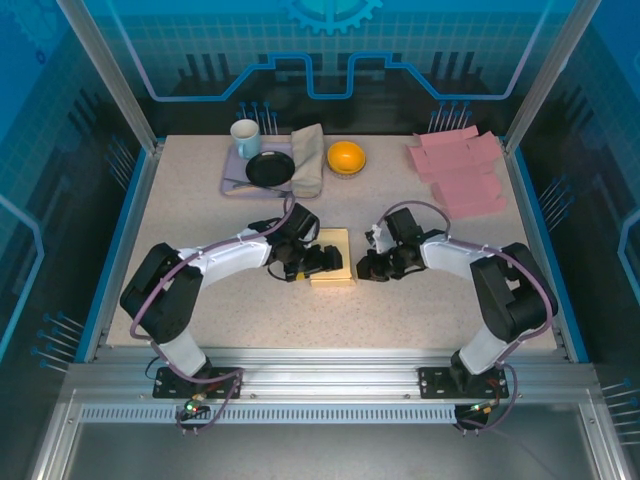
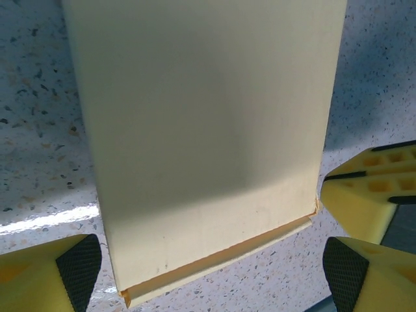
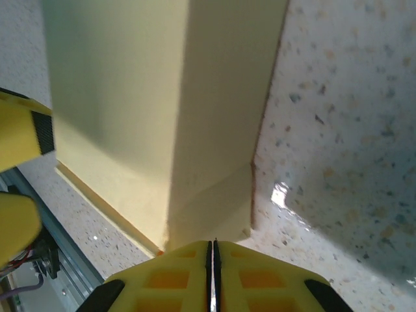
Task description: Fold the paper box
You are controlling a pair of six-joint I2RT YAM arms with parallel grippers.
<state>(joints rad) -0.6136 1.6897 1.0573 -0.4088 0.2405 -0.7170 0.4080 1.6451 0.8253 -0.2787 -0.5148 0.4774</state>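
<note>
item: paper box [image 1: 335, 262], pale yellow, lying flat at the centre of the table [image 1: 200, 220], between the two grippers. in the left wrist view the paper box [image 2: 208, 130] is showing a broad smooth panel with a narrow folded lip running along its lower edge. in the right wrist view the paper box [image 3: 130, 117] is showing a crease running lengthwise and a small tucked flap at the near corner.

left gripper [image 1: 318, 258]: reaching in from the left, fingers [image 2: 78, 266] standing spread wide on either side of the box's end, not pinching it.

right gripper [image 1: 370, 265]: fingers [image 3: 175, 279] lying pressed together, holding nothing, the tip sitting right at the box's right-hand corner.

lilac tray [image 1: 232, 175], far left of centre: carrying a pale cup [image 1: 245, 138], a black dish [image 1: 270, 169] and a folded beige cloth [image 1: 308, 158] draping over its right edge. cup contents cannot be told.

orange bowl [image 1: 346, 157]: standing just right of the tray.

pink flat sheets [image 1: 460, 170]: lying piled at the far right corner, well apart from the box.
</note>
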